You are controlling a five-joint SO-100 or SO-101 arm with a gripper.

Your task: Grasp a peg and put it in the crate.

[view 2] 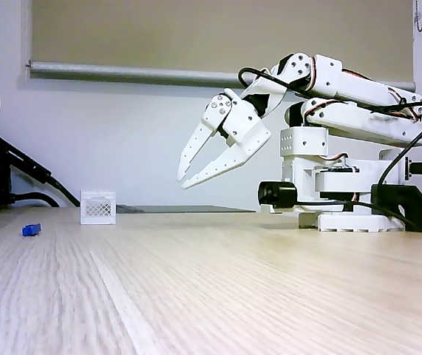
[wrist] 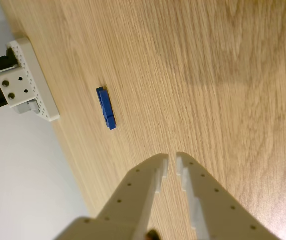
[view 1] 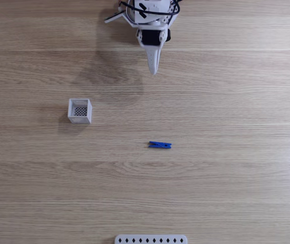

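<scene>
Pale wooden table [view 2: 270,296], white wall [view 2: 122,133] (blind [view 2: 159,33] lowered).

Matt wood-grain table [view 1: 226,178]; smooth white plastic gripper [view 2: 182,180].

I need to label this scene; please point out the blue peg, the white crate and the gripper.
blue peg [view 1: 159,145]: a fixed view, middle of its body.
white crate [view 1: 79,120]: a fixed view, near wall.
gripper [wrist: 172,160]: wrist view, gap between the fingertips.

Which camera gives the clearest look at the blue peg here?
The wrist view: the peg appears largest there, its full length lying on the table ahead of the pincer. In a fixed view from above, it is small but whole; in a low side-on fixed view, just a blue speck.
</scene>
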